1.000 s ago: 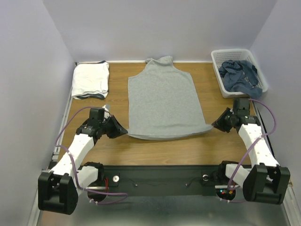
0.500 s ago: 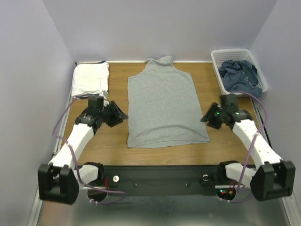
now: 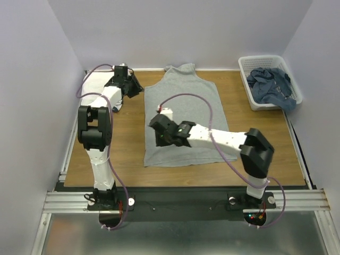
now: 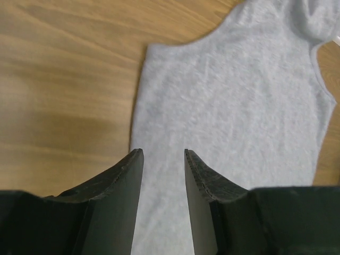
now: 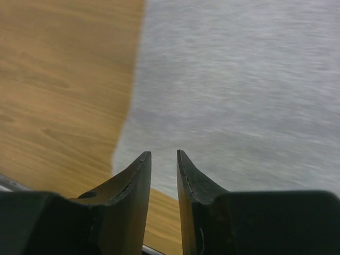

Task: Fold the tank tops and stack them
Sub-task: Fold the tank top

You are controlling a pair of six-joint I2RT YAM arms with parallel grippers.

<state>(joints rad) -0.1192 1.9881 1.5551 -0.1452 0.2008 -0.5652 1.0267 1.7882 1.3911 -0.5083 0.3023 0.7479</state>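
Note:
A heather grey tank top (image 3: 186, 106) lies flat, straps away from me, in the middle of the wooden table. My left gripper (image 3: 136, 87) hovers at its far left shoulder edge, open, nothing between the fingers; in the left wrist view the grey tank top (image 4: 239, 106) lies below the left gripper (image 4: 163, 152). My right arm reaches across the garment. Its right gripper (image 3: 156, 138) hangs open over the lower left part, and in the right wrist view the right gripper (image 5: 163, 154) is above the grey tank top (image 5: 239, 90) near its left edge. A folded white tank top (image 3: 91, 91) sits far left, partly behind the left arm.
A white lattice basket (image 3: 260, 59) at the far right holds a crumpled dusty blue garment (image 3: 271, 85). Purple cables loop from both arms. Bare wood (image 3: 127, 143) shows left of the grey top. The metal rail (image 3: 175, 199) runs along the near edge.
Both grippers let go of the hem corners, which now lie flat. The left arm swung far out to the top's left shoulder. The right arm crossed over to the top's lower left.

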